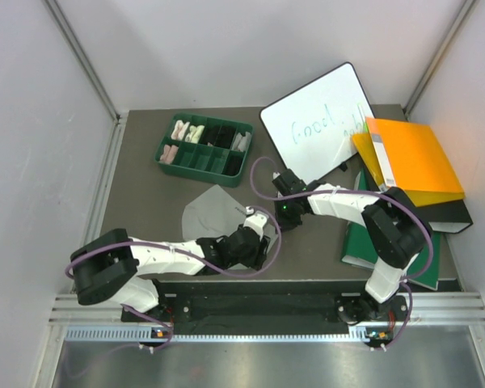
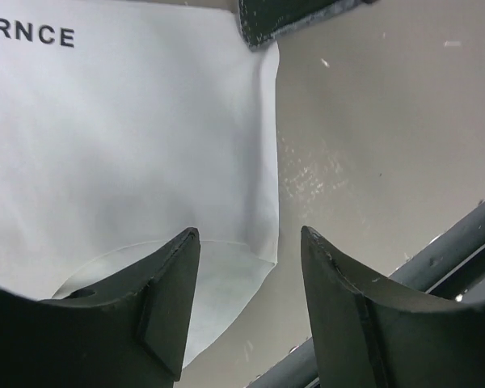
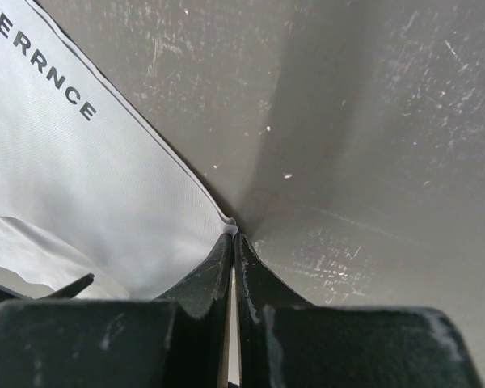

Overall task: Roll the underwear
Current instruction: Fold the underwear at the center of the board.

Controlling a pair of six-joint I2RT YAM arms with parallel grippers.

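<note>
Back left on worktop [image 1: 145, 202]: green tray [image 1: 196, 159], white, pink and black rolls [image 1: 186, 131] in several compartments. In front of it, mid-worktop: light grey brief [image 1: 210, 210], lying flat, not rolled yet, dark lettering along the waistband. At its right edge, low over the surface: left claw [image 2: 249, 236], about half open, gripping nothing. One finger [image 2: 166, 299] over the fabric, the other over bare worktop, fabric edge running between them. Just beyond: right claw [image 3: 233, 236], pinched tight on the waistband corner of the brief, thin strip of fabric showing between the fingers. Both claws close together on that side. Further right, at the back: tilted whiteboard [image 1: 315, 129] with handwriting. Orange binder [image 1: 416, 162] against its right edge. Green binder [image 1: 372, 242] flat near the right edge of the worktop, partly hidden by the right arm.
</note>
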